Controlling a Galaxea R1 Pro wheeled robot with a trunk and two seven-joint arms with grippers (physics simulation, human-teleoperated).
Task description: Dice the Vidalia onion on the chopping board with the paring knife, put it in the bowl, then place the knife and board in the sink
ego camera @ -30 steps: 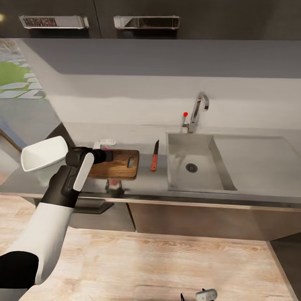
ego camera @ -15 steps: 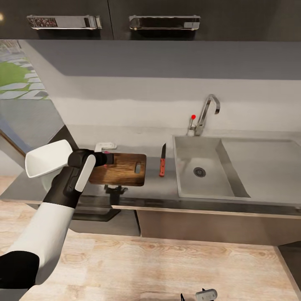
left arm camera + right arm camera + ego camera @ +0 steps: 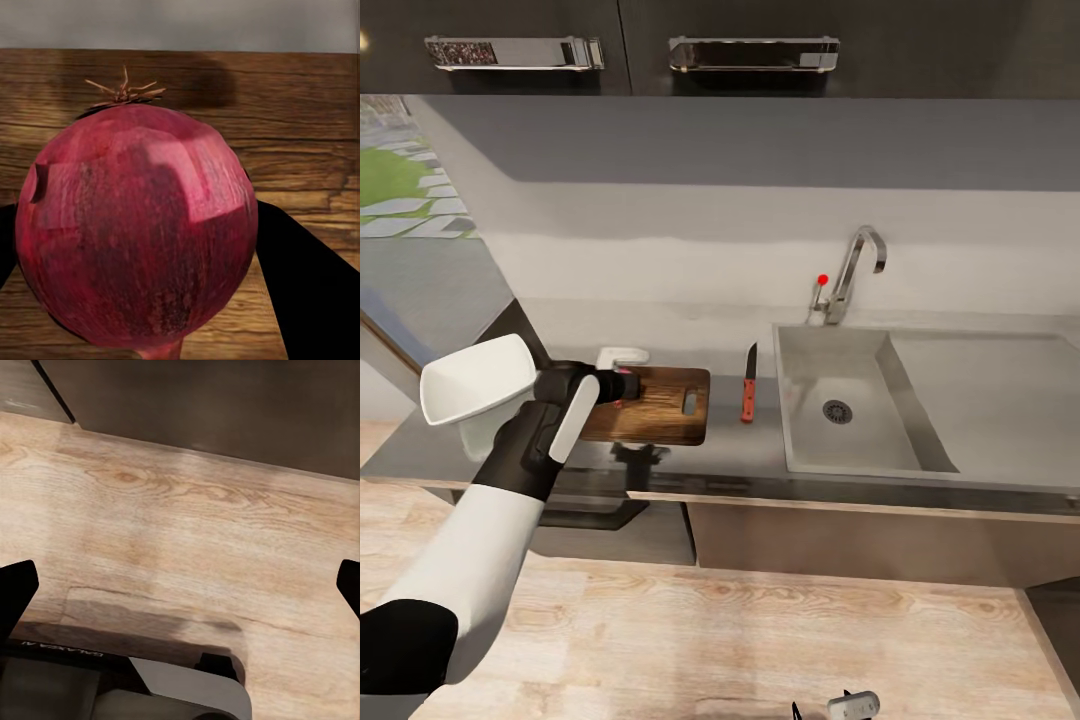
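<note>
Pinkish-red and round, the Vidalia onion (image 3: 135,232) sits pinched between the black fingers (image 3: 307,292) of the left gripper (image 3: 622,385), held over the left end of the brown chopping board (image 3: 660,405), which lies on the countertop (image 3: 730,450) near its front edge; whether the bulb touches the wood I cannot tell. Just left of the sink (image 3: 840,440) the paring knife (image 3: 748,396) lies on the counter, red handle toward the front edge — apart from the board; the white bowl (image 3: 465,390) sits toward the counter's left end. Over pale wood floor (image 3: 187,532) the right gripper (image 3: 180,585) hangs with its fingertips spread wide, holding nothing.
</note>
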